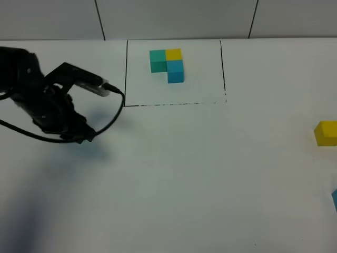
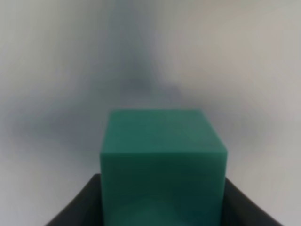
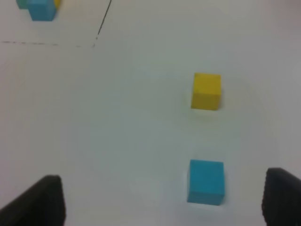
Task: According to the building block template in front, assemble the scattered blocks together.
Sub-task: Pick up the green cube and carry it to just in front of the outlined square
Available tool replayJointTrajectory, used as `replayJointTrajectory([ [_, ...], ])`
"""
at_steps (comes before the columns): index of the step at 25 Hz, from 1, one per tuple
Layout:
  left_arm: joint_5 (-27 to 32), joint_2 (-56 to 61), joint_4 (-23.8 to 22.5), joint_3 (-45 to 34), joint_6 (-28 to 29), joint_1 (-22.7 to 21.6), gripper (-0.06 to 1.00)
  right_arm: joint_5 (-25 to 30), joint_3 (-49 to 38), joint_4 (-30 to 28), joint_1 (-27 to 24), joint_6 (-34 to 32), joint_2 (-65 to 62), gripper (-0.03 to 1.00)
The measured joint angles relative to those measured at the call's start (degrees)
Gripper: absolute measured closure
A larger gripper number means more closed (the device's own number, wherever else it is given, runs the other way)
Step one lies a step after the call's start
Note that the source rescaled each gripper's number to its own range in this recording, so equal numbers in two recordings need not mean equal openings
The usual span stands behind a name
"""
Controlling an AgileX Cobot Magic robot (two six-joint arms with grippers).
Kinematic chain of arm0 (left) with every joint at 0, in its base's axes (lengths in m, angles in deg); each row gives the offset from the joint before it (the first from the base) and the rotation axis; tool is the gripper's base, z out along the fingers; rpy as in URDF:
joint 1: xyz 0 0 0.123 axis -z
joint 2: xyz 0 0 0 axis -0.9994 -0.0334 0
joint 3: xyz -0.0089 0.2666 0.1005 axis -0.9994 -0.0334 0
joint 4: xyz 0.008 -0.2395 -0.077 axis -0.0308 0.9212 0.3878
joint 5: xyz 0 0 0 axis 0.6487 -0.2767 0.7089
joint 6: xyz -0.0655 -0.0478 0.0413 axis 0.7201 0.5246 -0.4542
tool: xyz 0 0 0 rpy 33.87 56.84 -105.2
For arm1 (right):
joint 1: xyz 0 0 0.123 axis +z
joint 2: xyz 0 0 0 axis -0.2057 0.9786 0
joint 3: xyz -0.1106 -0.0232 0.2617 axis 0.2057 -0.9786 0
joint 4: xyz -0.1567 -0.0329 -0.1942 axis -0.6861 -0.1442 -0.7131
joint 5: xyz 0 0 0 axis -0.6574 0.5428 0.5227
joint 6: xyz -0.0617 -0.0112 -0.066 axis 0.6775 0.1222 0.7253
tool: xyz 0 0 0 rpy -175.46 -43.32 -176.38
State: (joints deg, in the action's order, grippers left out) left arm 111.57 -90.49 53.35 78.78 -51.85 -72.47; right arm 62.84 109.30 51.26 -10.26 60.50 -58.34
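The building block template (image 1: 167, 65) is a teal-green, yellow and blue L inside a thin black rectangle at the back; its corner shows in the right wrist view (image 3: 40, 8). My left gripper (image 1: 83, 135) is at the left of the table, shut on the teal-green cube (image 2: 162, 155), which is hidden in the high view. The yellow cube (image 1: 326, 133) (image 3: 206, 91) and the blue cube (image 1: 335, 199) (image 3: 206, 182) lie at the right edge. My right gripper (image 3: 164, 202) is open, above the table, with the blue cube between its fingers' lines, nearer one finger (image 3: 282, 197).
The white table (image 1: 174, 174) stretches between the two arms. The left arm's black cable (image 1: 117, 113) loops near the template frame's front left corner. A tiled wall (image 1: 174, 18) stands behind the table.
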Motion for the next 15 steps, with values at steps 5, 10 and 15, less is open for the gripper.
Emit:
replayJointTrajectory([
  [5,3.69,-2.59,-3.84,8.71,-12.95,7.19,0.94,0.00,0.00,0.00,0.00,0.00,0.00,0.26],
  [10,12.18,-10.78,-4.28,19.75,-18.71,11.88,0.94,0.00,0.00,0.00,0.00,0.00,0.00,0.26],
  [15,17.70,-19.32,-4.33,31.04,-23.15,15.89,0.94,0.00,0.00,0.00,0.00,0.00,0.00,0.26],
])
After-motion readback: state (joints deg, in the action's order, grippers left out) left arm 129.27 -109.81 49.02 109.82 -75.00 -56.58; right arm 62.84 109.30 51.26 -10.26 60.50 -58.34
